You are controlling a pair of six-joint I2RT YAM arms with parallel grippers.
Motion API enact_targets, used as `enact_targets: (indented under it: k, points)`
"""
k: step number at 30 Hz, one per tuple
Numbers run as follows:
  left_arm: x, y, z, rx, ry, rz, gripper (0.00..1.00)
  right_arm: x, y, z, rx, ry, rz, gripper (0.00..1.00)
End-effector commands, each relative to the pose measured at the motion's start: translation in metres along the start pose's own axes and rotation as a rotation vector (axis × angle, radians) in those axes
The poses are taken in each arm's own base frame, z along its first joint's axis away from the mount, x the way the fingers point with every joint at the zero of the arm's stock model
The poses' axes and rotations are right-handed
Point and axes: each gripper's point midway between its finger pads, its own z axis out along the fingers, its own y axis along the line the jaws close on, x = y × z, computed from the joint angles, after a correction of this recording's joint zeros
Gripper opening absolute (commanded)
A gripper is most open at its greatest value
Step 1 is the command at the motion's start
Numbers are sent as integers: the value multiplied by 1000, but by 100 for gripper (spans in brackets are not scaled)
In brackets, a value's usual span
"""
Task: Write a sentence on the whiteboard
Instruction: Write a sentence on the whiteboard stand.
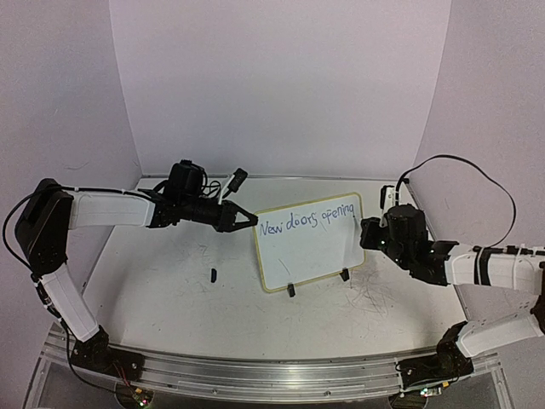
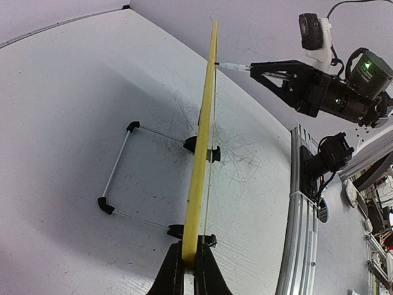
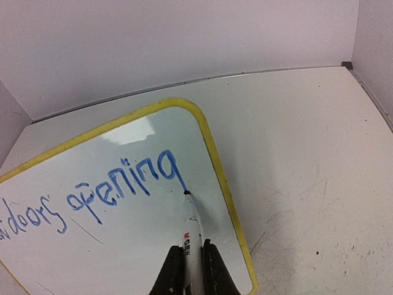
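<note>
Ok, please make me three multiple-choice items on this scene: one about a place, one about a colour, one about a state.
1. Where on the board is the marker tip?
A. on the frame
B. at the end of the sentence
C. in the bare lower half

2. What colour is the sentence?
A. black
B. red
C. blue

3. What is the left gripper doing?
A. gripping the board's edge
B. hanging open
C. holding the marker

Answers:
1 B: the right wrist view shows the tip at the tail of the last g.
2 C: the strokes are blue in the top and right wrist views.
3 A: the left wrist view shows it closed on the yellow edge.
</note>
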Motion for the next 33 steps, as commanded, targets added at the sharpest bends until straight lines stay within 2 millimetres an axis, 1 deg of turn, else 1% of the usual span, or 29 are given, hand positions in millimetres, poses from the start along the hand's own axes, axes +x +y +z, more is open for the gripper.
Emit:
enact_targets:
  k: [1, 4, 6, 9, 11, 13, 15, 17, 21, 27, 33]
  points:
    - [12, -6, 0, 0, 47, 7, 0, 14, -3, -3, -14, 40, 19, 0]
    - [13, -6, 0, 1, 48, 6, 0, 21, -3, -3, -27, 60, 22, 0]
    - [12, -6, 0, 1, 48, 7, 0, 22, 1, -3, -46, 63, 21, 0]
    - [12, -6, 0, 1, 47, 7, 0, 14, 16, -2, -96, 50, 15, 0]
    - [12, -6, 0, 2, 48, 7, 0, 5, 27, -2, -126, 33, 15, 0]
    - [12, -6, 0, -1, 47, 8, 0, -2, 29, -3, -129, 14, 21, 0]
    - [13, -6, 0, -2, 48, 8, 0, -11, 28, -7, -126, -14, 31, 0]
    - [13, -6, 0, -4, 48, 8, 0, -17, 22, -13, -106, -38, 40, 0]
    - [13, -6, -1, -5, 47, 10, 0, -18, 7, -19, -66, -48, 42, 0]
    - [13, -6, 0, -4, 48, 9, 0, -26, 4, -16, -43, -58, 25, 0]
    - [13, -6, 0, -4, 48, 10, 0, -28, 2, -9, -25, -59, 23, 0]
